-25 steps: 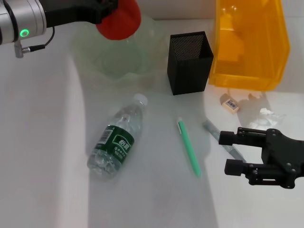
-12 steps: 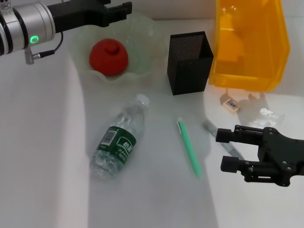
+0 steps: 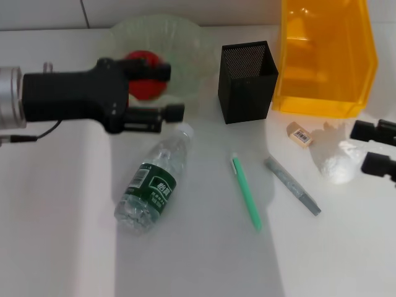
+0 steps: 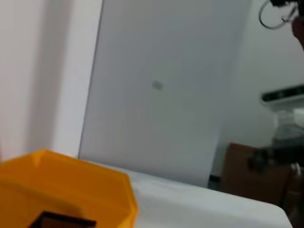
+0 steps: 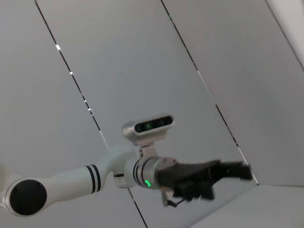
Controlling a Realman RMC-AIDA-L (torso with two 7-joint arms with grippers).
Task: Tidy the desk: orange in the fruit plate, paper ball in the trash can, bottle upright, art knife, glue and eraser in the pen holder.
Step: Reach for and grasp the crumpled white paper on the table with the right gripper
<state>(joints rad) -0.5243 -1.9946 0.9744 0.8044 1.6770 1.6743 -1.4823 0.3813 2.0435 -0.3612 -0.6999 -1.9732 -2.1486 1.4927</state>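
The orange [image 3: 143, 86] lies in the pale green fruit plate [image 3: 185, 38], partly hidden behind my left gripper [image 3: 169, 91]. That gripper is open and empty, just past the white cap of the bottle [image 3: 150, 181], which lies on its side. The black mesh pen holder [image 3: 247, 81] stands beside the orange-yellow trash can [image 3: 325, 57]. In front of the can lie the tan eraser [image 3: 299, 134] and the white paper ball [image 3: 339, 163]. My right gripper [image 3: 366, 147] is open at the right edge, beside the paper ball. A green art knife [image 3: 246, 192] and a grey glue stick [image 3: 292, 185] lie mid-desk.
The white desk meets a white wall behind the plate and can. The left wrist view shows the trash can's rim [image 4: 71, 183] and the pen holder's top [image 4: 61, 221]. The right wrist view shows the left arm's gripper [image 5: 223, 175] far off.
My left gripper let go of the orange into the fruit plate, then drew back toward the bottle. My right gripper moved right to the desk's edge, uncovering the grey stick.
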